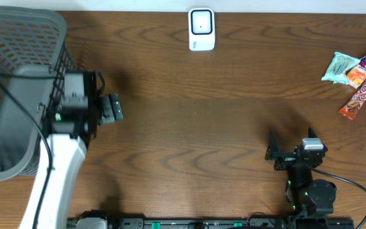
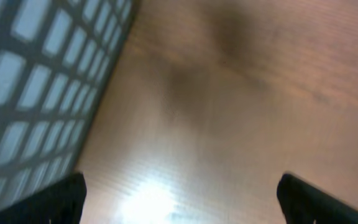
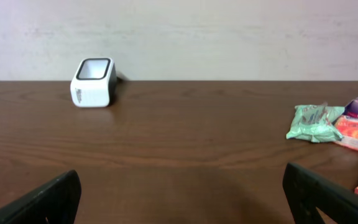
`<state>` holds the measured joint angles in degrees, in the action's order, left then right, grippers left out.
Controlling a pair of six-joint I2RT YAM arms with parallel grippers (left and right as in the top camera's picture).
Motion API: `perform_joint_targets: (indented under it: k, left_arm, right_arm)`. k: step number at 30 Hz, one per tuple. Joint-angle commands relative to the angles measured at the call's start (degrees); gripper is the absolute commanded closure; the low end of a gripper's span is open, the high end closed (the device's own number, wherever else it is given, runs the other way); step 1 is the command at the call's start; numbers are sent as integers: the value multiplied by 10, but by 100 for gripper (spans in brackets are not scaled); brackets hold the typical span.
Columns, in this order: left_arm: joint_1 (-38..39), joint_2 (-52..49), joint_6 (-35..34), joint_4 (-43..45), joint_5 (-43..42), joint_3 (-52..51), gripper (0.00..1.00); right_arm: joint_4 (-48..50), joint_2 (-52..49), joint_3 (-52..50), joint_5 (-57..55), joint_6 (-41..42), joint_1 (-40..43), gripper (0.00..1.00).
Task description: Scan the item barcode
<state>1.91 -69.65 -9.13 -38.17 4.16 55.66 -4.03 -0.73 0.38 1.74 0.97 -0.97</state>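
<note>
Dark wooden table, from overhead: a white barcode scanner stands at the far edge, a grey mesh basket fills the left corner, and snack packets cluster at the far right. The right pincer, jaws spread wide and empty, sits near the front edge. The packets lie ahead and to its right, with the long red packet angled diagonally. The left pincer, also wide apart and holding nothing, hovers beside the basket, well apart from them. The right arm looks the nearer for the pickup.
</note>
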Motion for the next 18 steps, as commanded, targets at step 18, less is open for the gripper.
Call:
perform_joint_targets:
  k: [18]
  left_arm:
    - [-2, 408, 100, 296, -77, -409, 2]
  right_arm:
    - [-3, 4, 0, 3, -6, 5, 1]
